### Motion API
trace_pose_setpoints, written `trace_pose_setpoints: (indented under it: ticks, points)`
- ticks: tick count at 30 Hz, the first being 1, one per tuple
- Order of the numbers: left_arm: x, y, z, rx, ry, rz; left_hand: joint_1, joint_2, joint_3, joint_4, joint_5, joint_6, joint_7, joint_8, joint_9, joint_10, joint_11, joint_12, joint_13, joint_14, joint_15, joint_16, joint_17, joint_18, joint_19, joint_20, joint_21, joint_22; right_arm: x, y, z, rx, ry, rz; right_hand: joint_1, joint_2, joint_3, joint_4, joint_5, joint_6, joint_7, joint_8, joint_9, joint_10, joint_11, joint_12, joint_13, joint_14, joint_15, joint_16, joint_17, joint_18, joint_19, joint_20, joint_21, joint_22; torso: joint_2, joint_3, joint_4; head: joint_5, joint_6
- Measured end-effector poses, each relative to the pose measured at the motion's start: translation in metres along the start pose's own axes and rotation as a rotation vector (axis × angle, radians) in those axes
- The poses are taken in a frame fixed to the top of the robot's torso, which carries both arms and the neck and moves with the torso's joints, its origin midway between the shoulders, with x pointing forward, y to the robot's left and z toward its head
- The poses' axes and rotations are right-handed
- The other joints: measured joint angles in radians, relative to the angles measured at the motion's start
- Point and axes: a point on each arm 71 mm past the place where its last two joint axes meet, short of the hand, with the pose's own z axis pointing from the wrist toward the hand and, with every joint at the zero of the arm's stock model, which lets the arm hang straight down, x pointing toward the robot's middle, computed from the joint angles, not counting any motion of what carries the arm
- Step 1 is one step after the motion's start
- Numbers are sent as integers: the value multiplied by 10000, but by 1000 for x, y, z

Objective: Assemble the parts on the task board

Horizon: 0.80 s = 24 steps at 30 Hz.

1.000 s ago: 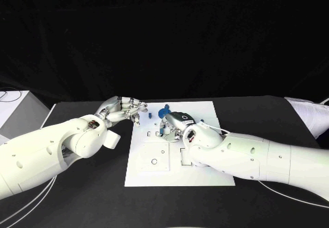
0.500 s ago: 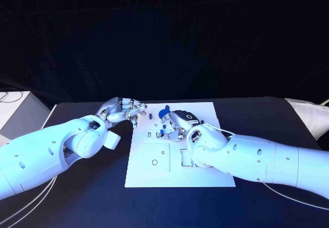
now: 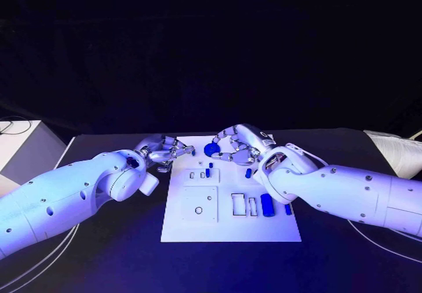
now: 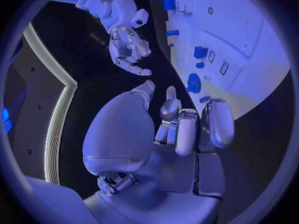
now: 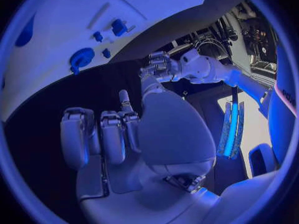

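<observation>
Board: white plate lying flat at the middle of the black table, long side running away from the robot; shallow outlined recesses and small holes across its surface.

Parts, far end of board: round blue disc just below the right hand, with a small blue peg and a short blue piece a little nearer the robot. Parts, near right of board: an upright blue block, a slim blue piece beside it, and a small one at the board's right edge.

Right hand: raised above the board's far edge, fingers apart and loosely curved, nothing held; the disc lies under its fingertips but apart from them. The right wrist view confirms fingers bent over an empty palm, with the disc well beyond them on the board.

Left hand: just off the board's far left corner, over the table, fingers curled inward with nothing between them; the left wrist view shows the same, fingers folded near the thumb, board edge close alongside.

Surroundings: black backdrop behind the table; a white box off the table's left side; white cables trailing from both arms
</observation>
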Motion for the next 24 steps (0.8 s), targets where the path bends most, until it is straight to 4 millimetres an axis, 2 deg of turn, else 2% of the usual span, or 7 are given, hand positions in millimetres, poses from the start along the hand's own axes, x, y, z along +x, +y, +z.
trace_pose_setpoints:
  ticks: [1,4,6,11,14,19,24]
  points:
    - [1,1,2,-188,25,145,-94,-6,86,-1,0,35,-35,86,53,196,-25,239,317,22,-22,121,0,-116,92,-24,112,218,-4,-2,0,31,5,140,0,0,39,13,68,44,-15,53,21,-8,-8,44,0,0,0,0,0,0,0,0,39,0,-23,-1,-10,6,-4]
    - [2,3,7,-854,121,640,-114,-9,421,-16,0,88,-88,198,141,671,-107,796,1114,-10,-92,189,-1,-114,355,-106,376,760,-20,-12,-1,306,18,601,0,0,56,29,343,161,-59,212,118,38,-71,159,0,15,-15,0,0,0,0,0,124,-1,-77,-12,-37,37,-18]
    - [1,1,11,-1299,215,1011,-144,-39,503,-12,0,89,-88,199,148,764,-126,950,1350,6,-108,189,-1,-115,403,-126,419,932,-33,-21,-1,612,-37,905,52,52,125,17,507,191,-90,265,178,38,-71,192,0,31,-46,0,-1,0,0,0,162,-1,-133,-18,-54,64,-35]
    - [2,-7,18,-2092,474,1861,-307,-201,603,5,0,88,-88,199,148,763,-126,957,1447,6,-108,189,-1,-119,423,-107,482,1042,-53,-40,-1,1327,-142,1450,103,1,139,3,698,191,-90,299,232,2,-107,231,8,-2,-78,0,-1,-1,0,-1,162,-1,-257,-21,-72,137,-94]
    - [7,-14,25,-2618,734,2567,-718,-221,628,30,0,88,-88,140,147,761,-123,957,1424,6,-108,189,-1,-270,439,-91,483,1077,-61,-49,-1,1759,-118,1800,103,1,138,3,698,191,-90,299,232,2,-106,231,8,-2,-78,0,-1,-1,0,-1,162,-2,-334,-12,-84,184,-140]
    - [16,-24,36,-3395,1132,3601,-1706,-236,215,30,0,32,-31,53,168,536,12,819,1206,6,-108,189,-2,-268,439,-91,482,1030,-63,-56,-2,2242,145,2231,103,1,155,20,763,152,-52,298,244,2,-106,231,7,-2,-78,0,-1,-1,0,-1,161,-2,-432,25,-97,257,-220]
    - [23,-23,43,-4002,1413,4254,-1747,-194,99,29,0,10,-53,53,181,536,12,820,1235,6,-107,189,-2,-268,439,-91,483,1046,-61,-57,-1,2511,406,2390,147,-43,168,27,875,55,-32,298,265,2,-106,175,7,-2,-78,0,-2,0,0,-1,102,-3,-500,69,-121,301,-287]
